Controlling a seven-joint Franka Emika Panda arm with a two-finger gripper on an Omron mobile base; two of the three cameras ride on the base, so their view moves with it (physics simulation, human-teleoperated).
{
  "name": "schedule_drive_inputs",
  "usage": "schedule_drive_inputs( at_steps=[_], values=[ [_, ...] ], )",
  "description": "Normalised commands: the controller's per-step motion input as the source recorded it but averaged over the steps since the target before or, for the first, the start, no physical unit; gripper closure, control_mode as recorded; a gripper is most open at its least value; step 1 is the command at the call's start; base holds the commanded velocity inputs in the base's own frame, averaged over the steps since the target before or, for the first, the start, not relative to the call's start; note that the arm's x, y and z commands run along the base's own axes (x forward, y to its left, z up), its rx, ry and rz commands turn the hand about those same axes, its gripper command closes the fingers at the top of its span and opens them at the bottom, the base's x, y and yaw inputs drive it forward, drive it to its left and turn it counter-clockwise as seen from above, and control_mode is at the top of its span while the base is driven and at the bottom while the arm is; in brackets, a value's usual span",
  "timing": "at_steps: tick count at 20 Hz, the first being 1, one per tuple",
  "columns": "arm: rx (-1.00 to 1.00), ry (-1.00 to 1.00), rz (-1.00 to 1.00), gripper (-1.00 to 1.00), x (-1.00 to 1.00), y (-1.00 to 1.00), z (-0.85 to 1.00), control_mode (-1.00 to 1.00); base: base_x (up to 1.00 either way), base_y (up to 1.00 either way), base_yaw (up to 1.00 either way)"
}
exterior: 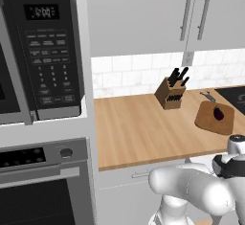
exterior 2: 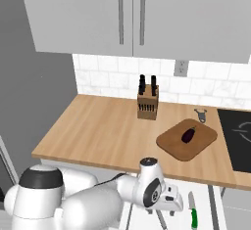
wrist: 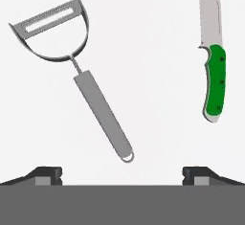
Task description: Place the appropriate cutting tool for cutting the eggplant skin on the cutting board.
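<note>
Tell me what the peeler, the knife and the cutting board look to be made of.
Peeler: all one flat matte grey, blade frame and handle alike, so probably metal.
Knife: pale grey blade that looks like steel; the glossy green handle with small dark rivets suggests plastic, though the render leaves that open.
Cutting board: medium brown, matte, apparently wood.
</note>
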Motion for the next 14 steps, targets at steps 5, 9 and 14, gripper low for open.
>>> schedule_drive_inputs(
  at_steps=[5,9,14],
  values=[
    [-0.04,-0.10,0.01,-1.00,0.17,0.00,-0.43,-1.00,0.00,0.00,0.00],
    [0.00,0.00,0.00,-1.00,0.17,0.00,-0.23,-1.00,0.00,0.00,0.00],
    [0.00,0.02,0.00,-1.00,0.14,0.00,-0.10,-1.00,0.00,0.00,0.00]
  ],
)
